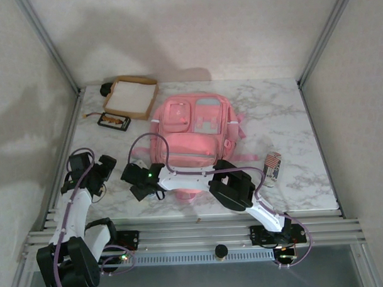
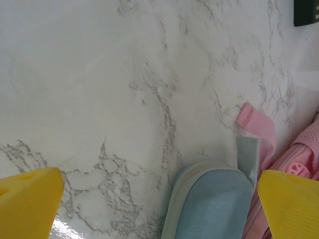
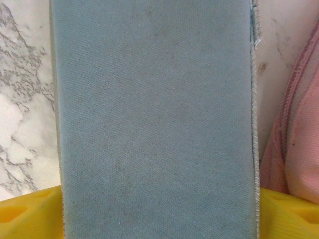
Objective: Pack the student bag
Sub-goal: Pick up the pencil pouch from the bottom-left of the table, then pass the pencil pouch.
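While the backpack [image 1: 194, 140] lies flat in the middle of the marble table [image 1: 291, 115], pockets facing up, I'm looking down my right pincer [image 3: 159, 216] at a blue-grey fabric pouch lying between its yellow fingers. They stand wide, one at each edge of the pouch, and I can't tell whether they press it or merely flank it. Pink fabric sits just right of the pouch.

My left pincer [image 2: 159, 204] is spread wide with nothing in it, low over the marble. The pouch's rounded end [image 2: 214, 199] lies between its fingers, with a pink webbing tail [image 2: 256, 122] just beyond.

Moving outward, my right arm [image 1: 234, 189] stretches across the backpack's near edge, and its purple cable [image 1: 141, 142] loops over the left side. A cardboard tray [image 1: 132, 96] sits at the far left, close to the backpack's corner. In front of it is a small dark case [image 1: 114, 120], and by the tray's back left corner a black object [image 1: 106, 90] I can't make out. A striped box [image 1: 272, 168] lies apart on the right.

The left wall [image 1: 45, 111] crowds the tray and case. Bare marble opens to the right of the backpack and beyond the box, and there's a patch on the near left beside my left arm.
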